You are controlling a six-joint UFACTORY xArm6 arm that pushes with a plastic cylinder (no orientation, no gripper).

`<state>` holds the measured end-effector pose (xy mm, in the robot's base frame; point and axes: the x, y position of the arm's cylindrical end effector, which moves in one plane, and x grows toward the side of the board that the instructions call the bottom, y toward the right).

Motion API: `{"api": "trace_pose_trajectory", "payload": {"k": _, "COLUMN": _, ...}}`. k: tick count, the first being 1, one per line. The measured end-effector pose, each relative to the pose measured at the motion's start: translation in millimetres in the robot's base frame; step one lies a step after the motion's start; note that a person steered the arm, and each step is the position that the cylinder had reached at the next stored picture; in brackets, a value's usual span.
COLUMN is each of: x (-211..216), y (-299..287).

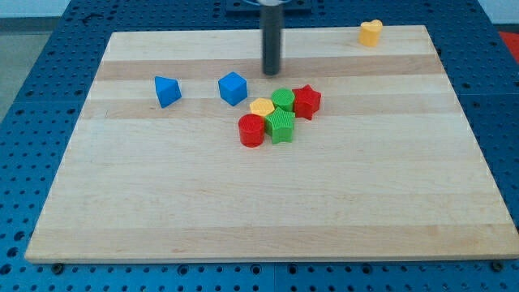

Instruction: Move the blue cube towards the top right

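Honestly, the rod's upper part was cut off at the view's top. My tip point(271, 73) touched nothing, sitting just right of and above the blue cube point(233, 88). It's a plain rod tool, nothing to open or clamp. A blue wedge-like block point(167, 91) sat left. A cluster sat below right on the tabletop point(243, 203): red cylinder point(251, 130), green block point(280, 126), yellow block point(262, 106), green cylinder point(283, 99), red star point(306, 101). A lone yellow block point(371, 32) sat top right.

Rod: straight, dark grey cylinder, smooth, slightly glossy
My tip point(271, 74): blunt, flat-ended, same dark grey
Mount: dark blue, partly cropped
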<state>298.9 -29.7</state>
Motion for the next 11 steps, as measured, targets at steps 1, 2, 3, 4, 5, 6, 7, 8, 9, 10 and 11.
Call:
{"api": "trace_pose_trajectory", "payload": {"k": 1, "x": -10.1, "y": -61.0}}
{"api": "trace_pose_trajectory", "payload": {"k": 2, "x": 13.0, "y": -95.8}}
{"api": "trace_pose_trajectory", "payload": {"k": 3, "x": 68.2, "y": -101.1}}
{"api": "trace_pose_trajectory", "payload": {"k": 4, "x": 71.0, "y": -102.7}}
{"api": "trace_pose_trajectory", "payload": {"k": 5, "x": 67.1, "y": -49.3}}
{"api": "trace_pose_trajectory", "payload": {"k": 6, "x": 31.6, "y": -11.4}}
{"api": "trace_pose_trajectory", "payload": {"k": 7, "x": 6.1, "y": 50.5}}
{"api": "trace_pose_trajectory", "payload": {"k": 8, "x": 6.3, "y": 93.7}}
{"api": "trace_pose_trajectory", "payload": {"k": 9, "x": 6.3, "y": 90.2}}
{"api": "trace_pose_trajectory", "payload": {"k": 10, "x": 2.9, "y": 88.5}}
{"api": "trace_pose_trajectory", "payload": {"k": 11, "x": -8.4, "y": 101.7}}
